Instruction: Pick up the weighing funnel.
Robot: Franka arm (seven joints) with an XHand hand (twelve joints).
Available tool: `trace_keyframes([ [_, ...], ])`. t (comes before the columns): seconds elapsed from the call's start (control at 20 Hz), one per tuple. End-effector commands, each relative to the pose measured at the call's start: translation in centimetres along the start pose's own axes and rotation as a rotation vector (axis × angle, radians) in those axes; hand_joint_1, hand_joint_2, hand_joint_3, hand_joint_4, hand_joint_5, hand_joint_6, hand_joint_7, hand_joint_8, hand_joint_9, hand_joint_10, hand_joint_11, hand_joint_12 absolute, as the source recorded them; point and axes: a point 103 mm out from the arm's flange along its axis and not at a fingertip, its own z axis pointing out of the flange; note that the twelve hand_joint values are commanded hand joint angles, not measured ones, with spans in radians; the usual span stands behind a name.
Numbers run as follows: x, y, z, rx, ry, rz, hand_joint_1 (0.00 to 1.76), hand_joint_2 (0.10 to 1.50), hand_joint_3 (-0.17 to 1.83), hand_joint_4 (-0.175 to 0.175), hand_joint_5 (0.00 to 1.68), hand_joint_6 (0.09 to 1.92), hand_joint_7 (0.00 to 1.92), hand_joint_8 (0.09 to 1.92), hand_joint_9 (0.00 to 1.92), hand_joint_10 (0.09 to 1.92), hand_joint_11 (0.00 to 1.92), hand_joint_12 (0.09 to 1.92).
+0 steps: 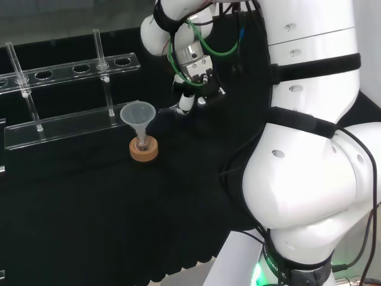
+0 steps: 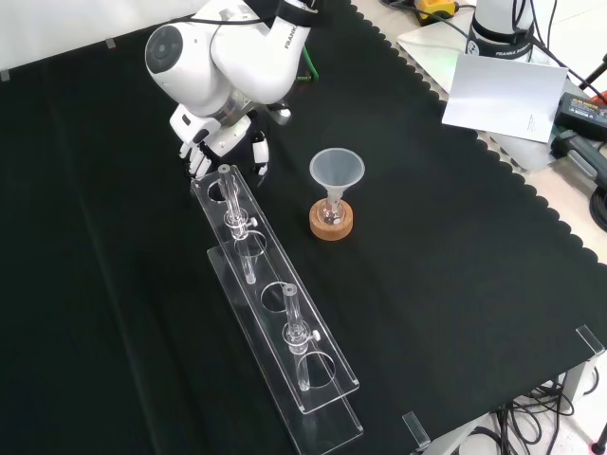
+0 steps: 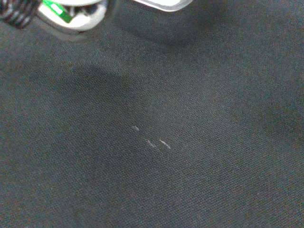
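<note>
The black and white robot hand (image 2: 218, 131) is hanging in the upper left of the front view, just under the white arm link with the round grey cap (image 2: 180, 47). It is pointing down at the black cloth (image 2: 104, 284). Its fingers (image 2: 195, 156) are reaching down fairly straight and slightly spread, and the thumb (image 2: 259, 159) is standing apart from them to the right. Nothing is showing plainly between them. Whether the fingertips are touching the cloth I cannot tell. They are hovering just beside the upper end of the long clear plastic rack with round holes (image 2: 327, 379), which is running diagonally toward the lower middle of the frame. Two slim clear glass tubes (image 2: 230, 204) are standing upright in the rack. Right of the hand, near the middle of the frame, the clear cone-shaped funnel (image 2: 337, 171) is standing mouth up. Its stem is sitting in a small clear flask (image 2: 332, 207) on a round cork ring (image 2: 332, 226), apart from the hand. In the wrist view a few faint pale glints (image 3: 152, 141) are showing on the cloth near the centre. Whether they are marking the weighing funnel I cannot tell, so I cannot place it.
</note>
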Motion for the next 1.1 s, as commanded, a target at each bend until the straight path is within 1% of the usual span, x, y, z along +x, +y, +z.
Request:
trace_keyframes([
  [0.05,0.04,0.44,0.24,-0.002,-0.012,0.006,0.87,0.60,0.53,-0.027,0.65,0.14,0.45,0.69,0.67,0.56,0.38,1.31],
  [0.3,-0.23,0.65,0.48,-0.008,-0.016,0.022,0.88,0.59,0.54,-0.023,0.67,0.18,0.47,0.68,0.69,0.55,0.40,1.30],
  [0.35,-0.24,0.66,0.51,-0.012,-0.014,0.026,0.88,0.59,0.54,-0.022,0.66,0.22,0.47,0.67,0.69,0.53,0.40,1.30],
  [0.5,-0.07,0.74,0.41,-0.027,-0.017,0.027,0.88,0.60,0.55,-0.014,0.61,0.44,0.49,0.66,0.72,0.51,0.41,1.29],
  [0.6,0.03,0.84,0.36,-0.028,-0.022,0.023,0.88,0.60,0.55,-0.010,0.60,0.53,0.50,0.66,0.73,0.51,0.42,1.29],
  [0.8,0.03,0.92,0.36,-0.031,-0.020,0.023,0.89,0.60,0.55,-0.005,0.62,0.57,0.51,0.66,0.74,0.51,0.43,1.29],
  [1.1,0.16,1.24,0.52,-0.016,-0.024,0.021,0.89,0.60,0.56,0.000,0.63,0.63,0.52,0.66,0.74,0.51,0.44,1.29],
])
